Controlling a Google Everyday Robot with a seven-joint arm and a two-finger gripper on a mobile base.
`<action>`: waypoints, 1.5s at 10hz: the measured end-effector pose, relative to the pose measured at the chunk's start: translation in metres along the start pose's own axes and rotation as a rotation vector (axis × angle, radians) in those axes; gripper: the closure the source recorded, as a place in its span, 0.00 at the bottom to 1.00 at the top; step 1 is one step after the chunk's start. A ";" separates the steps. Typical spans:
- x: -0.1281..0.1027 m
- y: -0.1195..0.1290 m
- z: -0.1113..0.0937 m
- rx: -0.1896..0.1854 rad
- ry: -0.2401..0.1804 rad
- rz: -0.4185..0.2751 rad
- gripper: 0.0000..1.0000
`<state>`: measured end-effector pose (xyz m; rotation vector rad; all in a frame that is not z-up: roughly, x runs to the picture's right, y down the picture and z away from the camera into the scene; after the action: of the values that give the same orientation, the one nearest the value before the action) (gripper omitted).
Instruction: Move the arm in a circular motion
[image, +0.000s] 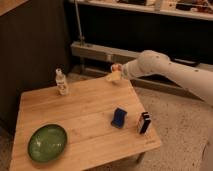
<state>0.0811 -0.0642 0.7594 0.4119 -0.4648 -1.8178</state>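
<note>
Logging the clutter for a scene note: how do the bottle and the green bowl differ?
The bottle stands tall and narrow; the bowl is low and wide. The bottle is pale, the bowl green. The bottle sits at the far edge of the table, the bowl near the front. Both are on the left, apart from the gripper by the far right corner.
</note>
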 end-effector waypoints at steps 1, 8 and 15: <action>-0.021 0.000 -0.017 -0.002 -0.003 0.003 0.20; -0.096 -0.147 -0.077 0.102 0.033 -0.103 0.20; -0.002 -0.346 -0.051 0.313 0.153 -0.361 0.20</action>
<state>-0.1766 0.0238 0.5393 0.8911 -0.5994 -2.0442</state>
